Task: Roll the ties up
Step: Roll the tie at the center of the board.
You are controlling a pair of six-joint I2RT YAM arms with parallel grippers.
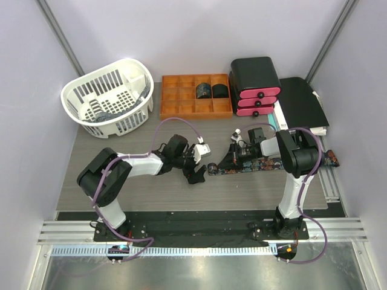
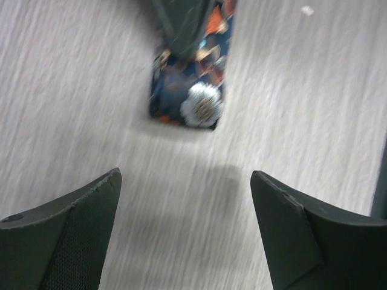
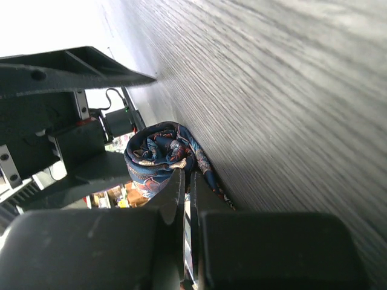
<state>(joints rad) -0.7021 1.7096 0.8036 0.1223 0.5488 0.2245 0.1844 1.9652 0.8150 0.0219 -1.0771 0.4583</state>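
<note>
A dark navy printed tie (image 1: 248, 165) lies flat across the table in front of the right arm. My right gripper (image 1: 232, 156) is over its left part. In the right wrist view the fingers (image 3: 187, 176) are pressed together on the tie, with a rolled-up coil (image 3: 158, 152) at their tips. My left gripper (image 1: 195, 169) is open and empty, just left of the tie's end (image 2: 188, 90). In the left wrist view the gripper (image 2: 184, 176) hovers over bare table. Two rolled ties (image 1: 211, 90) sit in the orange tray (image 1: 181, 103).
A white basket (image 1: 130, 118) at the back left holds dark fabric (image 1: 101, 110). A black and pink drawer unit (image 1: 255, 84) and a black flat box (image 1: 302, 103) stand at the back right. Metal rails (image 1: 329, 181) run along the right edge.
</note>
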